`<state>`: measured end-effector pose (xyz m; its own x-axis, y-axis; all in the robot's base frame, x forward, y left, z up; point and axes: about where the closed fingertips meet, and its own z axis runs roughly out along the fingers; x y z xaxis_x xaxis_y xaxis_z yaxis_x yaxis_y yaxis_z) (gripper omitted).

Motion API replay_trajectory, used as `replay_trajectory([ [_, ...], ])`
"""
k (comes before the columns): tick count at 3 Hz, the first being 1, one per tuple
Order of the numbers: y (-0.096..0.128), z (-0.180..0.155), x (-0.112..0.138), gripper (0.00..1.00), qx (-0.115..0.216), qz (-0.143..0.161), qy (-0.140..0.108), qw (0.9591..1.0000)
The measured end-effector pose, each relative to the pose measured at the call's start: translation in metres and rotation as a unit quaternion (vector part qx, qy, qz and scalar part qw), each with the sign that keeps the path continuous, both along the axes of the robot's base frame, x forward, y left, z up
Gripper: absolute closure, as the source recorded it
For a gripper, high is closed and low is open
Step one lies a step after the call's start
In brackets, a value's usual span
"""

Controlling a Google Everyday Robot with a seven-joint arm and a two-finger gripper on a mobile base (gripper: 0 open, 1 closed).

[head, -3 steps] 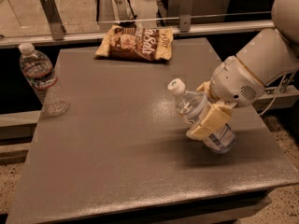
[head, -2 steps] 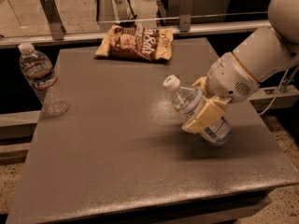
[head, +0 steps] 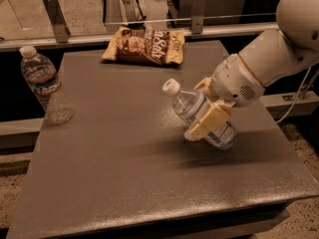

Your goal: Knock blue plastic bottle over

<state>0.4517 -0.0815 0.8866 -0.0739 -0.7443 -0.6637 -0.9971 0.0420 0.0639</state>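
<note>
While steeply tilted at right-centre of table [head: 109, 173], with jaws opening round its middle: blue plastic bottle [head: 190, 104] mid-knock, not yet flat. Next, probably: let go fully to leave it lying.

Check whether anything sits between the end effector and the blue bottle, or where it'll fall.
Nothing visible. The end effector touches the tilted blue bottle; chip bag and other bottle sit well apart.
</note>
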Motion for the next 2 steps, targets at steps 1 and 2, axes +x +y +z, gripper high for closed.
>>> replay_trajectory([
  [1, 0.0035, 0.0074, 0.0032, 0.0, 0.01, 0.001, -0.01, 0.9999],
  [2, 0.0078, 0.0087, 0.0011, 0.0, 0.022, 0.002, -0.015, 0.9996],
])
